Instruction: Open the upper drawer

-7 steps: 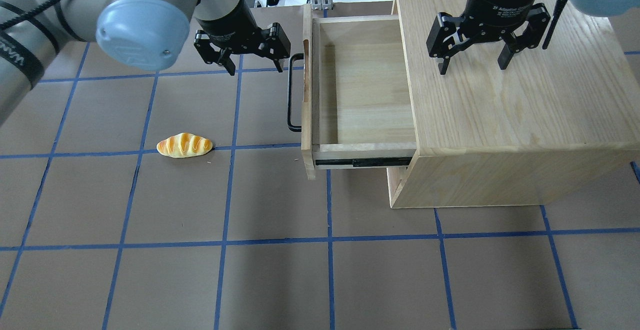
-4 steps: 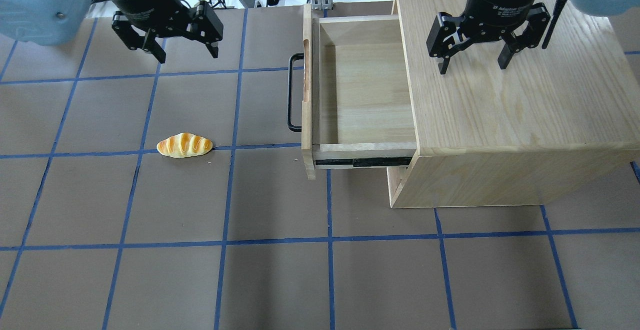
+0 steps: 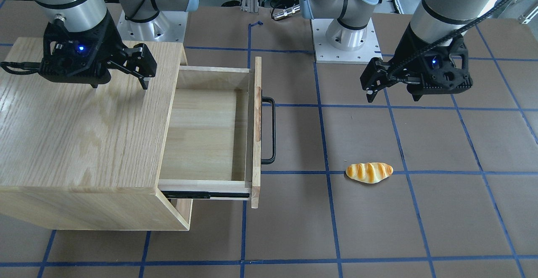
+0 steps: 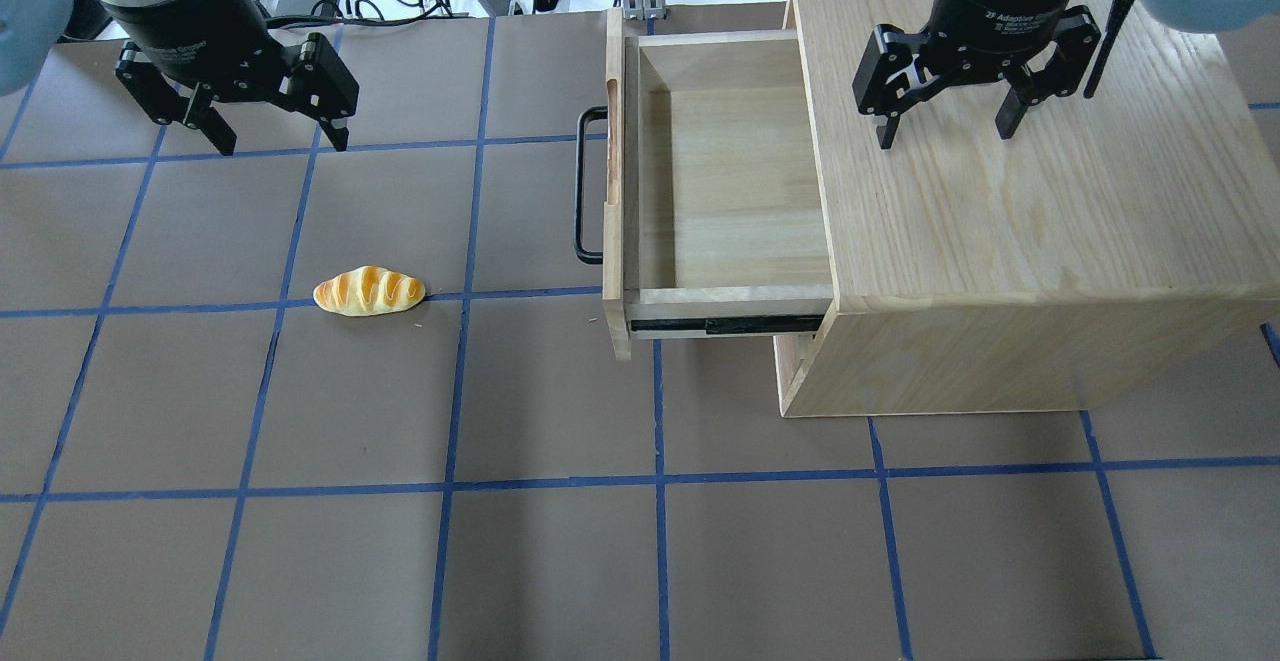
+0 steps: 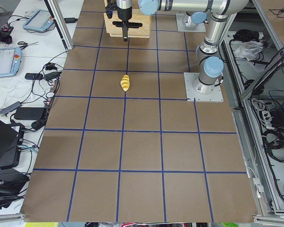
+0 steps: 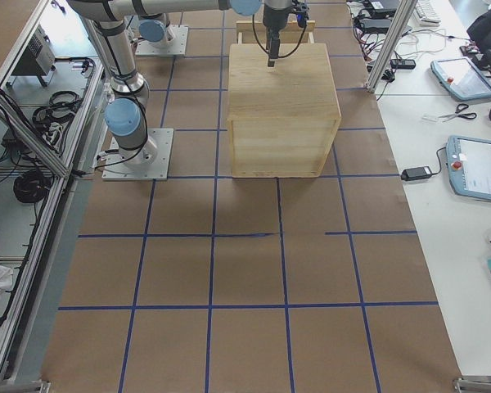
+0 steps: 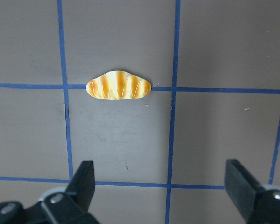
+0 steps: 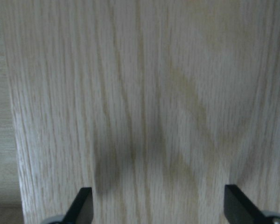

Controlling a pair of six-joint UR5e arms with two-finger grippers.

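Note:
The upper drawer [image 4: 735, 211] is pulled out of the oak cabinet [image 4: 1030, 201], its inside empty; it also shows in the front view [image 3: 206, 139]. Its black bar handle [image 4: 583, 186] faces the table's left half, and a black slide rail [image 4: 725, 324] shows on its side. My left gripper [image 4: 275, 136] is open and empty, well to the left of the handle, above the mat; it also shows in the front view [image 3: 393, 97]. My right gripper [image 4: 945, 131] is open and empty, hovering above the cabinet top [image 8: 144, 112].
A toy bread roll [image 4: 369, 291] lies on the brown mat left of the drawer; the left wrist view shows the roll [image 7: 119, 85] ahead of the open fingers. Blue tape lines cross the mat. Cables and tablets lie beyond the table's edges.
My left gripper has moved away from the drawer handle to the left, still open. The drawer, the roll and my right gripper have not moved.

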